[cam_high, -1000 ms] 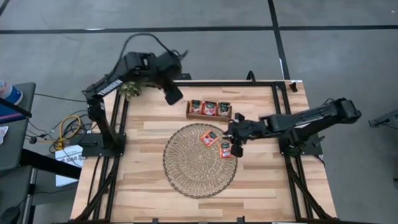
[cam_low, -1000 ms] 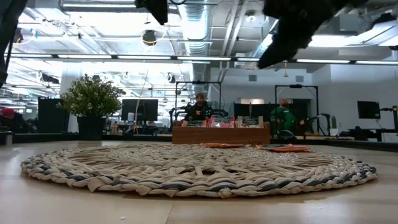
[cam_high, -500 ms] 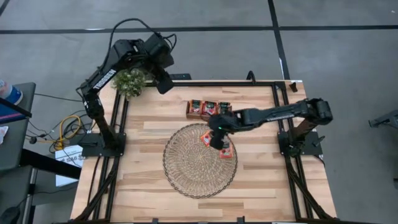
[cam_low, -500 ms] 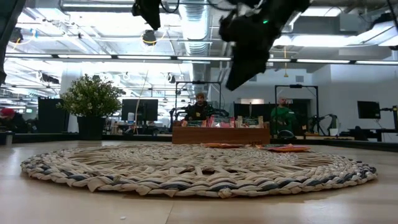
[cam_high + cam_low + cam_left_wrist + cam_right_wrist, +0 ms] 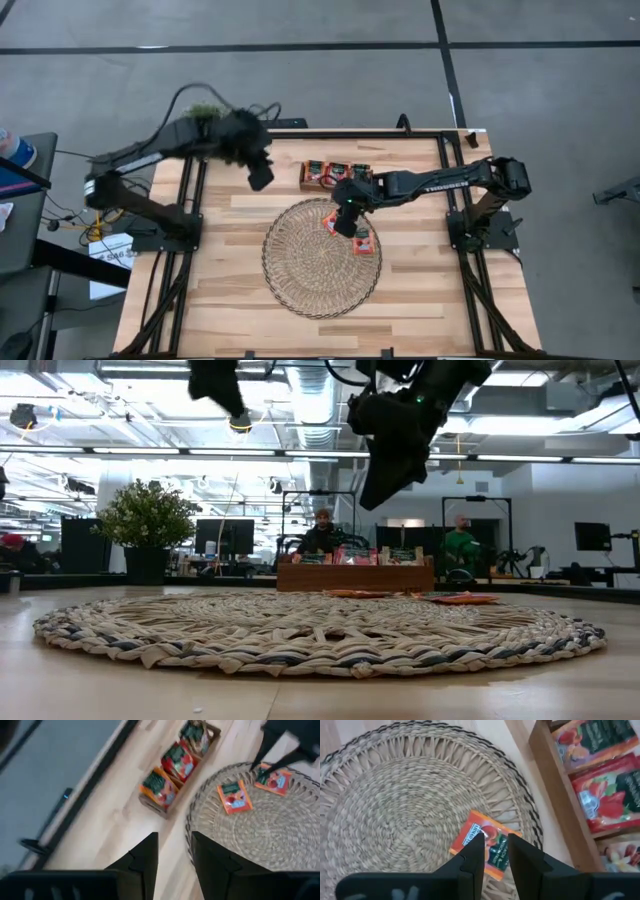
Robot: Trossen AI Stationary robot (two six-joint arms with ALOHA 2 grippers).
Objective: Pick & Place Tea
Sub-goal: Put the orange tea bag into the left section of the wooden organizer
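Two red-orange tea sachets lie flat on the far right part of the round woven mat (image 5: 320,258): one (image 5: 335,222) nearer the middle, one (image 5: 363,241) by the rim. More sachets (image 5: 338,173) stand in the wooden divided tray (image 5: 303,183) beyond the mat. My right gripper (image 5: 346,226) hangs open above the first sachet (image 5: 479,836), its fingers a narrow gap apart and holding nothing. Open too, my left gripper (image 5: 260,180) hangs in the air over the bare wood left of the tray, with nothing between its fingers (image 5: 150,855).
A small potted plant (image 5: 148,520) stands at the table's far left corner, behind the left arm. The near half of the mat (image 5: 320,635) bears nothing. Bare wood (image 5: 230,300) lies left of and in front of the mat. People sit in the room beyond the table.
My right gripper has swung toward the table's left, from beside the mat's right rim to above the sachets. My left gripper has pulled back toward the far left corner, then come down and toward the near edge, over the wood left of the tray. The sachets have stayed put.
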